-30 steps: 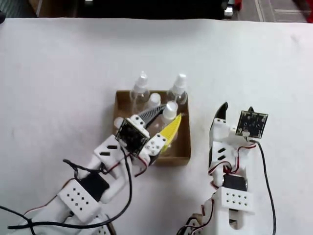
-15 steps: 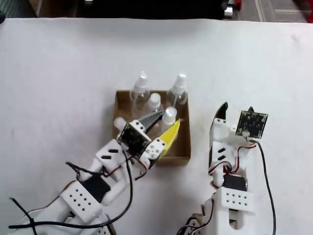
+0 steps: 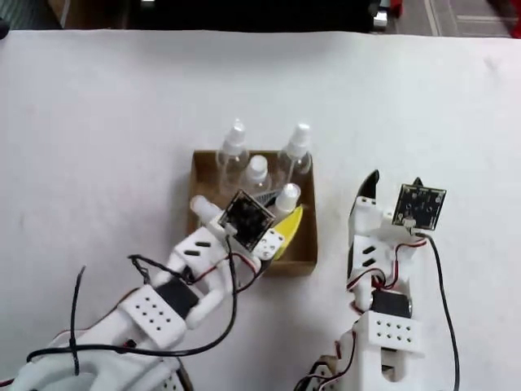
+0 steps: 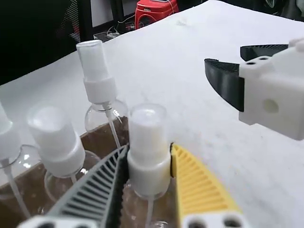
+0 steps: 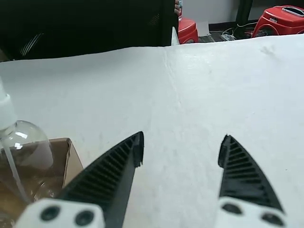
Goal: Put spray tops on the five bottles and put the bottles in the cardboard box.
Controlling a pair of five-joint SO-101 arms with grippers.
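Since the earlier frames, the left arm has swung to the right, further over the cardboard box [image 3: 307, 248]. The held bottle [image 3: 287, 196] has shifted with it toward the near side of the box. The right arm has not moved.

1. Left gripper [image 4: 149, 151]: narrow, clamped on the white spray top [image 4: 147, 130] of the held bottle. The grey finger [image 4: 102, 183] presses one side of the top's collar and the yellow finger [image 4: 197, 183] presses the opposite side. The bottle stands upright between them.

2. Held bottle: located inside the outline of the box, in its right half, nearer the arms than three of the other bottles. Contact between its base and the box floor cannot be determined.

3. Three other bottles [image 3: 257, 173]: upright in the far half of the box, each fitted with a white top. Two stand at the far wall and one stands between them, slightly nearer. All are apart from the left gripper.

4. Right gripper [image 5: 181, 138]: wide apart and holding nothing. It sits low over the white table [image 3: 122, 106], just beside the right wall of the box. Its black fingers point away from the arm bases.
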